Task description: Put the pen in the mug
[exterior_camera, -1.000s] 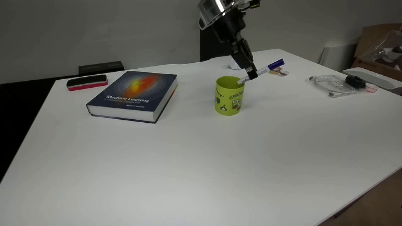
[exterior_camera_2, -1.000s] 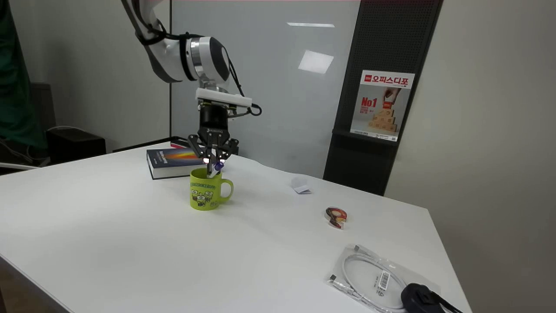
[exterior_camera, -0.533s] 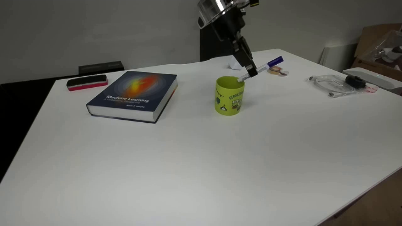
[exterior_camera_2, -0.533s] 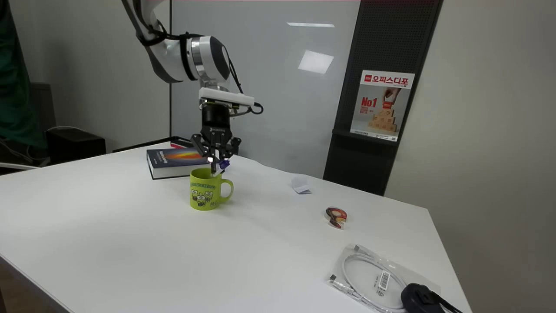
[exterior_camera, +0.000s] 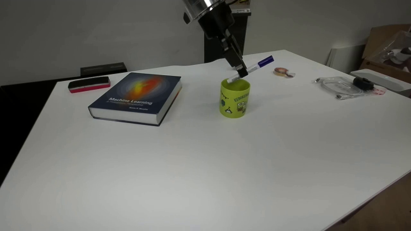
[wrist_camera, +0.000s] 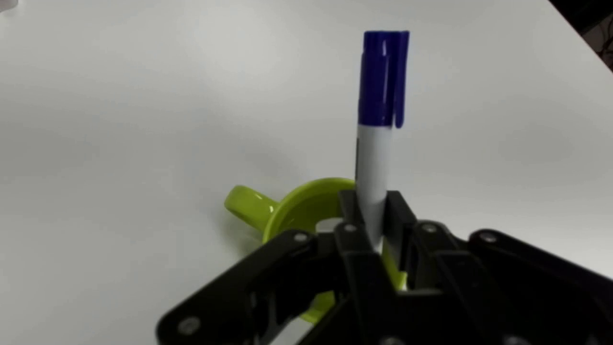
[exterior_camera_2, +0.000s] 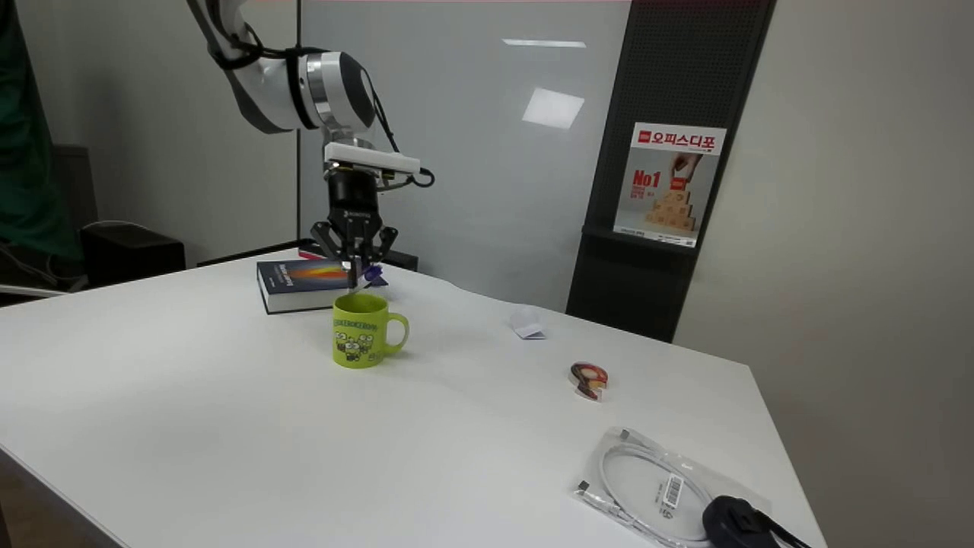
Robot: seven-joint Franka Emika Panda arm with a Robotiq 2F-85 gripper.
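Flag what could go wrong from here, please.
The pen leans well away from upright, so its lower end may snag the rim of the mug on lowering. If the tool opened at this tilt, the pen might topple outside, since its capped end juts past the rim.

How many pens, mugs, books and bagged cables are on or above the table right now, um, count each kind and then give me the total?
Pen: 1, held in the gripper
Mug: 1
Book: 1
Bagged cable: 1
Total: 4
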